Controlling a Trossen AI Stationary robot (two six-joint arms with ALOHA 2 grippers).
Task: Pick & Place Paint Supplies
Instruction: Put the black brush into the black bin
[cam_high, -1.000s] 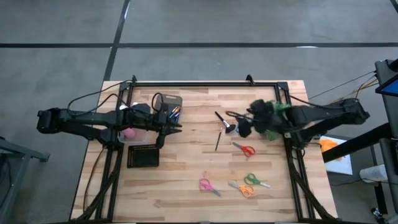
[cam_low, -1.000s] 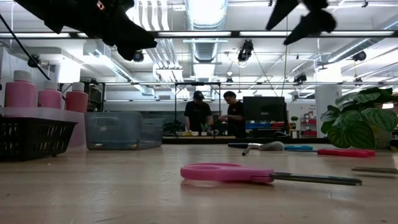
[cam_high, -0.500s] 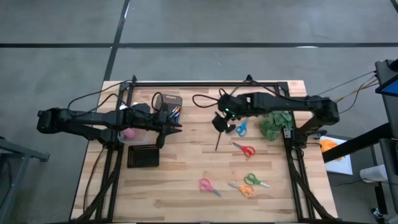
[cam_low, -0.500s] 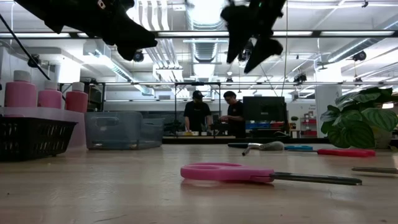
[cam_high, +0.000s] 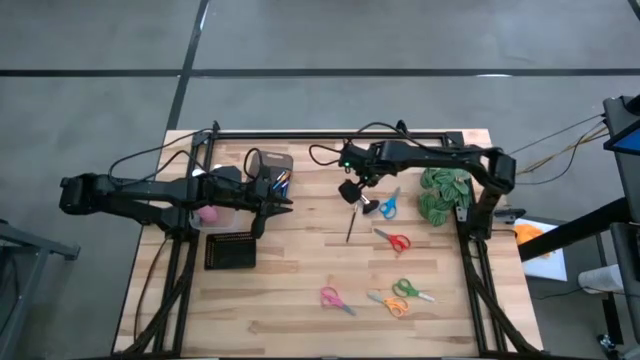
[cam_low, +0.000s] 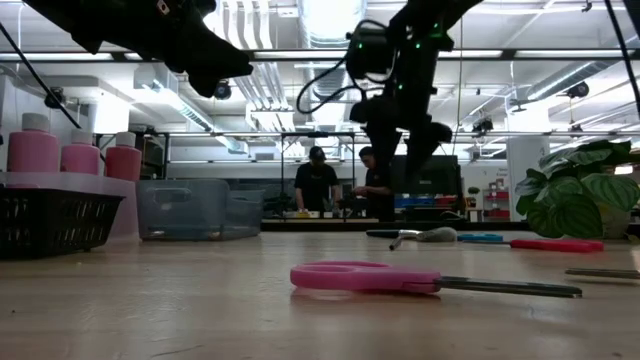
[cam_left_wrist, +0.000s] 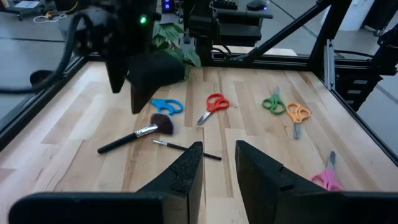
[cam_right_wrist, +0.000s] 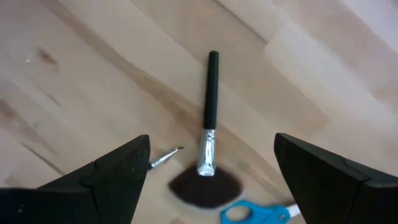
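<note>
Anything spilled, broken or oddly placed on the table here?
Nothing spilled or damaged. Two brushes lie loose mid-table: the stubby black brush and a thin paintbrush. Several scissors lie scattered; that is the setup.

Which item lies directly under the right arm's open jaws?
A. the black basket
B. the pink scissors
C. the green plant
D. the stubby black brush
D: the right wrist view looks straight down on the stubby black brush lying on the table, framed between the wide-open jaws.
</note>
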